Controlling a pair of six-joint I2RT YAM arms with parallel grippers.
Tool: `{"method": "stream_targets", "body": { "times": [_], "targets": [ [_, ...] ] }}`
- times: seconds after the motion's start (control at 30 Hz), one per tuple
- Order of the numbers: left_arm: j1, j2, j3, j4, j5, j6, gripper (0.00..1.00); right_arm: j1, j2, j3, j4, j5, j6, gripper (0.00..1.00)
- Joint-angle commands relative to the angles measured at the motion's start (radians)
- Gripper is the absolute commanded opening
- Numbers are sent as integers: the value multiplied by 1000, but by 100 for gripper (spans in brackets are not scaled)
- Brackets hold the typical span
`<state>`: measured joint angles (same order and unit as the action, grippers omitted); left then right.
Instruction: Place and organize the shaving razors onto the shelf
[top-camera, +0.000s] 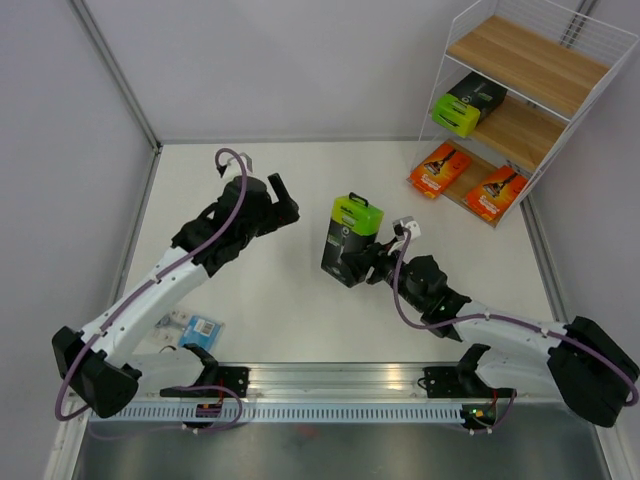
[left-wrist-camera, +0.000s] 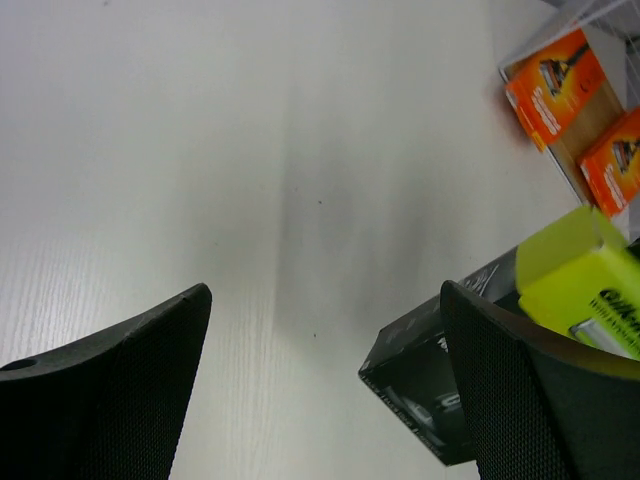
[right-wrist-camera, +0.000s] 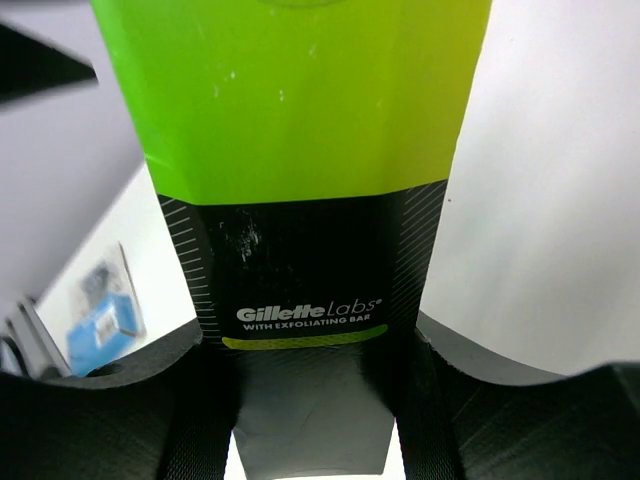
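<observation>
Shelf (top-camera: 530, 60) holds box (top-camera: 467, 103), two orange cards (top-camera: 440, 170) (top-camera: 497, 191); second box (top-camera: 352, 238), blister (top-camera: 195, 328) off-shelf.

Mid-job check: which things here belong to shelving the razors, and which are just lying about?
Job: shelf; black-and-green box in the right hand; second black-and-green box on the middle board; left orange card, right orange card, both on the bottom board; blue blister pack by the left arm's base.
Just there: table; metal rail along its near edge.
</observation>
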<state>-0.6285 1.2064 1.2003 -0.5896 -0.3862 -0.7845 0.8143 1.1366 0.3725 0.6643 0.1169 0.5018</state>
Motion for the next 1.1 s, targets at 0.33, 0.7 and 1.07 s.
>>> {"method": "stream_targets", "body": {
  "times": [0.33,0.7,1.07],
  "targets": [
    [4,-100,-85,272,313,375,100,-92,-357,57,-266,172,157,54],
    [7,-96,-7,310,568,813,100,-93,-169,313,-589,-384,-351,52],
    [87,-59,202,10,892,1217,89,-155,-109,396,-663,-675,-493,51]
  ]
}}
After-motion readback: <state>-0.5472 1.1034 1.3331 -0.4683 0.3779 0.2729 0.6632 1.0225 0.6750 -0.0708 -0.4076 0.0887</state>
